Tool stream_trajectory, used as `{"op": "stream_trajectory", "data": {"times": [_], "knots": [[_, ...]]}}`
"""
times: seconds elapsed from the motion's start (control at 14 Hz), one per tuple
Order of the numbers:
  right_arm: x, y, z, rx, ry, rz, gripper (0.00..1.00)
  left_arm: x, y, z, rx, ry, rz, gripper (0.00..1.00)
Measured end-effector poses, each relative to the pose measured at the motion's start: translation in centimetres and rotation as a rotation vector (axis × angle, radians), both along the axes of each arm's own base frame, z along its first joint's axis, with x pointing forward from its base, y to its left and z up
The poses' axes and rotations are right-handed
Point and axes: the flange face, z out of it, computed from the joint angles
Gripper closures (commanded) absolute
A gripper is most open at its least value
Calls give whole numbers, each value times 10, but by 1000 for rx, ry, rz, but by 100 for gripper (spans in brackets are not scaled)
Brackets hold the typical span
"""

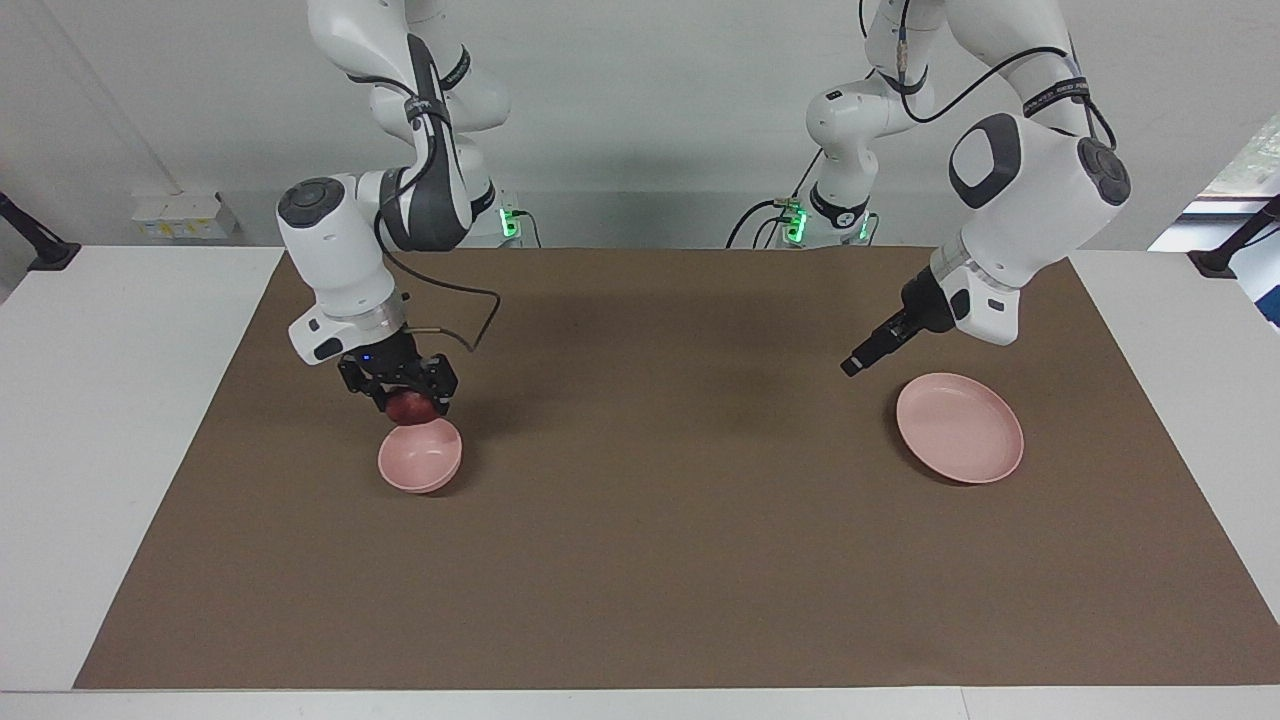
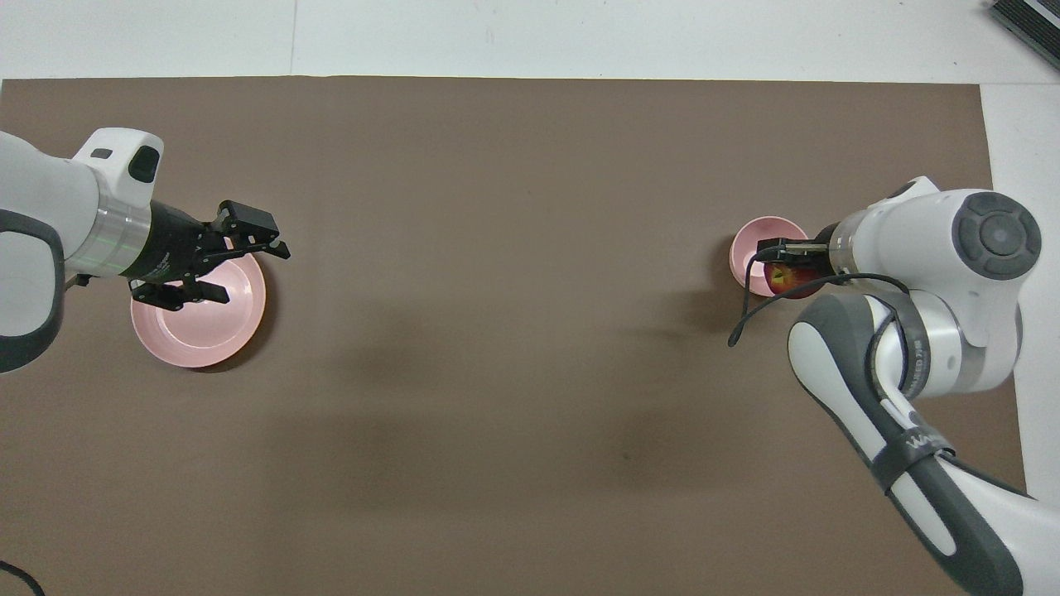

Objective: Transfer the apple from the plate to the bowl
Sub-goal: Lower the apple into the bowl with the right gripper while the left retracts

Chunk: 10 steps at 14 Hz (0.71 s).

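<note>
My right gripper (image 1: 405, 392) is shut on the dark red apple (image 1: 408, 406) and holds it just above the rim of the small deep pink bowl (image 1: 420, 455), on the side nearer the robots. In the overhead view the apple (image 2: 782, 277) shows a yellowish patch at the edge of the bowl (image 2: 762, 244), mostly under the right gripper (image 2: 787, 263). The flat pink plate (image 1: 960, 428) lies empty toward the left arm's end of the table. My left gripper (image 1: 855, 365) is open and empty, raised over the plate's edge (image 2: 199, 331); it also shows in the overhead view (image 2: 248, 271).
A brown mat (image 1: 650, 560) covers the table (image 1: 100, 400), whose white surface shows at both ends. A black cable (image 1: 480, 310) hangs from the right arm's wrist close to the bowl.
</note>
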Motion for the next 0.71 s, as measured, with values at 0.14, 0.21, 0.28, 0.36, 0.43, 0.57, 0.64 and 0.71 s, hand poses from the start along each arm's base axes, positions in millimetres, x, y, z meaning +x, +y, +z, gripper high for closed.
{"op": "stream_trajectory", "data": {"times": [0.14, 0.21, 0.28, 0.36, 0.43, 0.57, 0.64, 0.71], "knots": [[5, 2, -5, -9, 3, -7, 100, 0, 8, 1, 64, -24, -98, 0], [8, 5, -10, -10, 9, -7, 100, 0, 11, 3, 105, -31, -161, 0], [10, 9, -14, -11, 13, -6, 100, -1, 13, 6, 142, -35, -228, 0], [13, 13, -17, -11, 15, -6, 100, -1, 15, 10, 171, -35, -293, 0], [16, 15, -20, -12, 18, -4, 100, -2, 18, 17, 194, -36, -347, 0], [19, 18, -30, -15, 27, -1, 100, -2, 20, 31, 218, -36, -418, 0], [21, 18, -34, -15, 24, -1, 100, -3, 20, 39, 221, -44, -458, 0], [22, 17, -38, -16, 24, -1, 100, -4, 21, 47, 221, -51, -495, 0]]}}
